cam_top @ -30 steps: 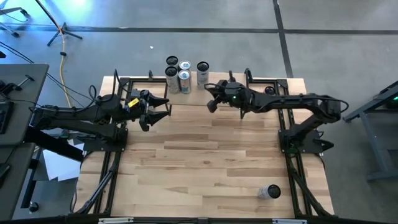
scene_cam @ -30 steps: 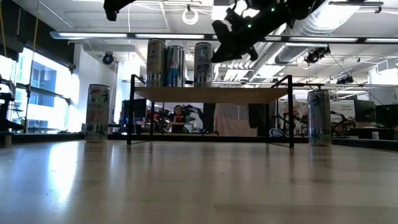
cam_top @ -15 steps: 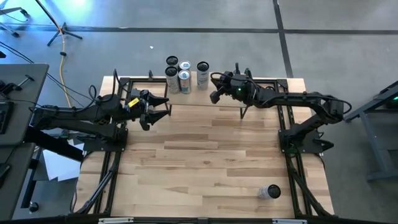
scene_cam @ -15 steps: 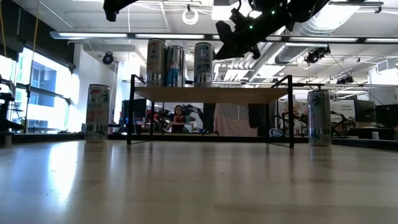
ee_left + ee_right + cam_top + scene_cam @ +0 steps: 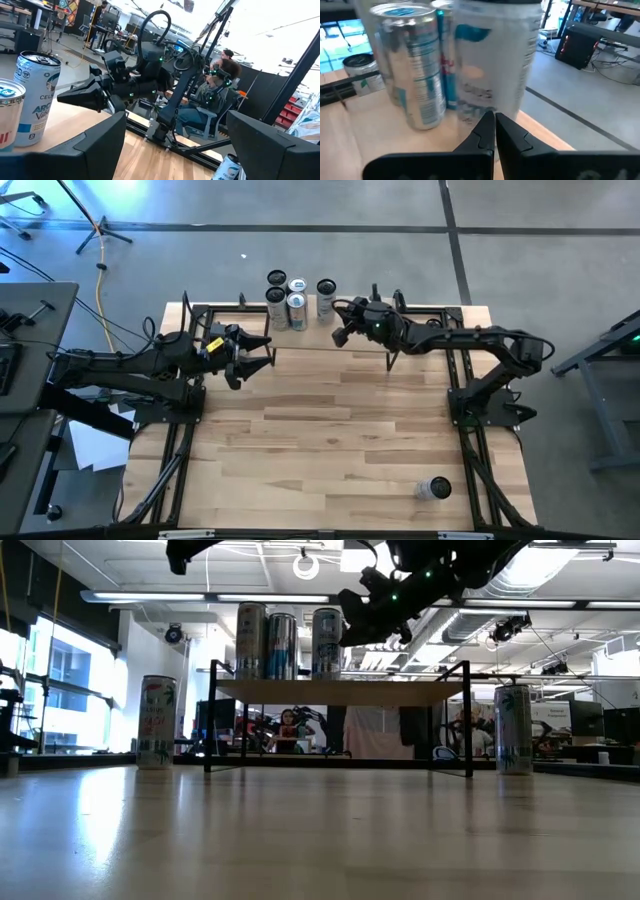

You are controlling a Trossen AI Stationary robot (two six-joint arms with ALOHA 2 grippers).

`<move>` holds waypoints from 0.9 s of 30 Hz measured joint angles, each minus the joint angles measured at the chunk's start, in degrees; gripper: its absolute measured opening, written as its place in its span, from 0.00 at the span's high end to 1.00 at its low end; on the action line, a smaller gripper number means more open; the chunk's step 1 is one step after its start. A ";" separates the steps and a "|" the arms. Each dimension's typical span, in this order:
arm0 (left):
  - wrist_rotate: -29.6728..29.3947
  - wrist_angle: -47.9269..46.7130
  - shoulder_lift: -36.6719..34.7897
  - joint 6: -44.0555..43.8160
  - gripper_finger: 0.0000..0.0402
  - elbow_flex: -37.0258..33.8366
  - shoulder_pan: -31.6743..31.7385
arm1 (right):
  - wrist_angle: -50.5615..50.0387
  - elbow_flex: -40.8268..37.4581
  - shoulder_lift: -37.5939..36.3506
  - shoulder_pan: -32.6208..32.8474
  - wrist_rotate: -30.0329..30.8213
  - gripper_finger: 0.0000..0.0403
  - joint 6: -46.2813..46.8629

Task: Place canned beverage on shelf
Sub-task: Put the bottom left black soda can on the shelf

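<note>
The shelf [image 5: 340, 691] stands at the table's far edge, and several tall beverage cans stand upright on it. The rightmost can [image 5: 326, 642] [image 5: 495, 55] has my right gripper [image 5: 345, 632] [image 5: 494, 119] shut right beside it, level with its lower wall. My left gripper [image 5: 262, 352] [image 5: 170, 145] hovers open with nothing between its fingers, above the table's left side near the shelf. Its wrist view shows two of the cans [image 5: 35, 95] and my right gripper [image 5: 80, 96]. My right gripper's shut fingertips [image 5: 490, 125] come nearly level from the table's right at the rightmost can's lower side wall [image 5: 487, 102]. I cannot tell whether they touch it. The can stands upright on the shelf.
One more can [image 5: 434, 488] sits near the table's front right corner. In the low view, one can [image 5: 157, 721] stands left of the shelf and another [image 5: 513, 729] right of it. People sit at desks beyond the table [image 5: 220, 85].
My right gripper, shut throughout, has gone toward the far edge and a little left, up to the rightmost can on the shelf, tipping slightly downward. The can has stayed in place.
</note>
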 joint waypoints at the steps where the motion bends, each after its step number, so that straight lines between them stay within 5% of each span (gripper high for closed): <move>1: -0.01 -0.02 0.00 0.00 0.22 0.00 0.00 | 0.00 0.00 0.06 -0.40 -0.25 1.00 0.25; 27: -1.27 -0.02 0.00 2.02 0.22 0.00 0.02 | 8.73 0.02 5.26 -2.25 -3.40 1.00 3.87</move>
